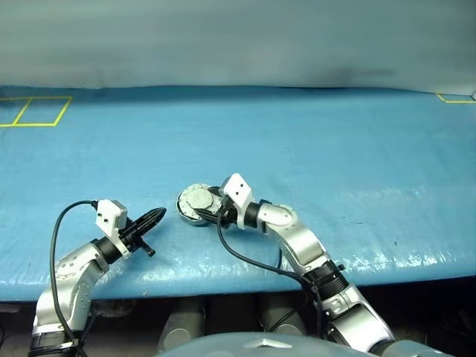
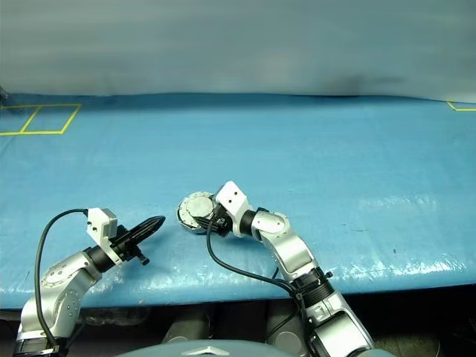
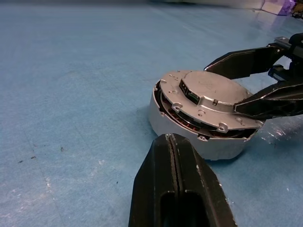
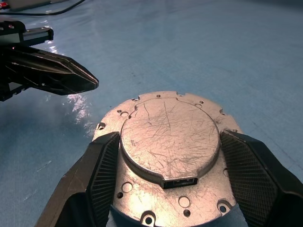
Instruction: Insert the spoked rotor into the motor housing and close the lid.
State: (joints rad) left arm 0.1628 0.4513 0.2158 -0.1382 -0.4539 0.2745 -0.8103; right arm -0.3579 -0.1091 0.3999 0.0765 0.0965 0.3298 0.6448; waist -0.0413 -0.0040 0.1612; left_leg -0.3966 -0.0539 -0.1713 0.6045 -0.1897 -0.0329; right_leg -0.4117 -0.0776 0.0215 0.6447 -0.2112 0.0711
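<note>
The motor housing [image 3: 189, 142], a shallow grey metal cup, sits on the blue table just ahead of me. Its lid [image 4: 165, 118] lies on top, plain scratched face up. The lid is tilted, leaving a gap on one side where copper winding shows. The spoked rotor is hidden under the lid. My right gripper [image 4: 169, 137] straddles the lid, with its pads [image 4: 106, 175] against both sides of the raised centre disc. My left gripper [image 1: 161, 213] is shut and empty, pointing at the housing from the left, a short way off it.
The blue table cover [image 1: 312, 149] stretches wide on all sides; its front edge [image 1: 245, 286] runs just below my arms. Yellow tape squares [image 1: 33, 111] mark the far left corner, and more yellow tape [image 1: 457, 98] marks the far right.
</note>
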